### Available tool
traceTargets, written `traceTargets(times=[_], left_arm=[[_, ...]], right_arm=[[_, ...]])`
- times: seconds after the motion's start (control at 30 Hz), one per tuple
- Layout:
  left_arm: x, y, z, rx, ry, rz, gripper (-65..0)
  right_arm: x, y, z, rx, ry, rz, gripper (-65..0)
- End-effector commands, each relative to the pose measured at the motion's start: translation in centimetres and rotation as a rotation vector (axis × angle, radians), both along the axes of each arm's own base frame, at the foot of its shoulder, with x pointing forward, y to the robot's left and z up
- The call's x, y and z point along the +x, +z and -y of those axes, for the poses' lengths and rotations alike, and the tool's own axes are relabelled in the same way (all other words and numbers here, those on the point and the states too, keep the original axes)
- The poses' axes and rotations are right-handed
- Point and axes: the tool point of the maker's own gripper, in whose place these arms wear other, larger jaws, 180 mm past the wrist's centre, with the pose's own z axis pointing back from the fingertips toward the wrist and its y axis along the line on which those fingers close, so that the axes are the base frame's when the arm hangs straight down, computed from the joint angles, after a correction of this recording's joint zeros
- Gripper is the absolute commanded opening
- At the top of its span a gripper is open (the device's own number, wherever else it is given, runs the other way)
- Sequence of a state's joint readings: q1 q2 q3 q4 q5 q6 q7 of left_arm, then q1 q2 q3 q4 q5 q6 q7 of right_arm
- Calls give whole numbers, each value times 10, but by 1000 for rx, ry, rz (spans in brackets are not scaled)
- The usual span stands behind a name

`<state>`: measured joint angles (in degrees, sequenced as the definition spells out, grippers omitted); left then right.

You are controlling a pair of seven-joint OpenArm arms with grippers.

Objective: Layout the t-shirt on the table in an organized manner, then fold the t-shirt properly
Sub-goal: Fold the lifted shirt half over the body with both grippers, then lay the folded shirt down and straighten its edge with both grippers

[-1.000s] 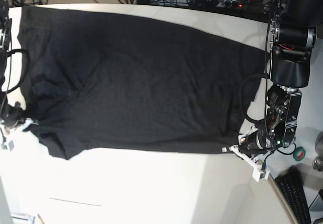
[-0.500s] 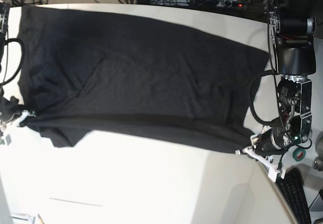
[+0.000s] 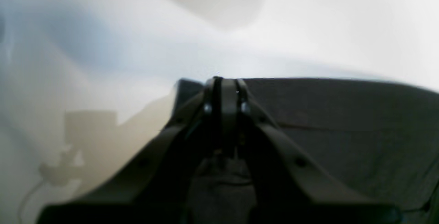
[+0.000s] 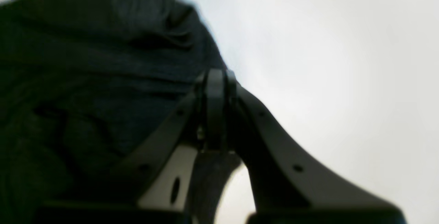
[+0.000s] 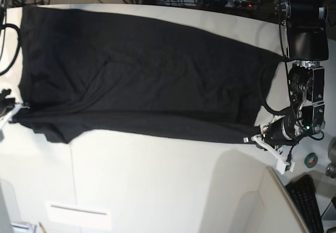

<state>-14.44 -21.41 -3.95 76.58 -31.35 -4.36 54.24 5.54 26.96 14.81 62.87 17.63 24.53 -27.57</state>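
Shirt: black t-shirt [image 5: 136, 81] lies spread across the off-white table [image 5: 157, 186], stretched between the two arms.
Left gripper [image 5: 251, 138]: fingers closed narrow on the hem corner; the cloth runs away from the fingertips toward the other arm.
Right gripper [image 5: 14, 111]: fingers pinched together on the shirt edge; folds bunch just beside them.
Risk: if one arm pulls harder, the thin cloth may slip out of the fingers, I think.
Second risk: wrinkles near the right fingers may stay and spoil the later fold.

Black arms, white pincer [image 5: 251, 139] brackets, cables
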Motion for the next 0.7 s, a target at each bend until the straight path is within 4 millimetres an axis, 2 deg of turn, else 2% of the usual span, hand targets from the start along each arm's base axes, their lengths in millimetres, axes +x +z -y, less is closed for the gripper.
traceTargets(times=[0.0, 0.17, 0.3, 0.43, 0.6, 0.67], left_arm=[[12, 19, -5, 8, 4, 59, -650], [-3, 22, -28, 3, 71, 59, -650], [-17, 20, -22, 7, 46, 16, -650], [-27, 20, -21, 17, 37, 19, -650], [-40, 14, -32, 49, 39, -11, -650], [-44, 10, -33, 54, 39, -21, -650]], right_arm=[[5, 18, 14, -26, -11, 41, -650], [-17, 10, 22, -36, -32, 11, -650], [-33, 4, 20, -45, -22, -26, -650], [-49, 7, 1, -61, 31, -34, -650], [-77, 15, 10, -58, -50, -60, -650], [-89, 16, 6, -64, -52, -75, -650]])
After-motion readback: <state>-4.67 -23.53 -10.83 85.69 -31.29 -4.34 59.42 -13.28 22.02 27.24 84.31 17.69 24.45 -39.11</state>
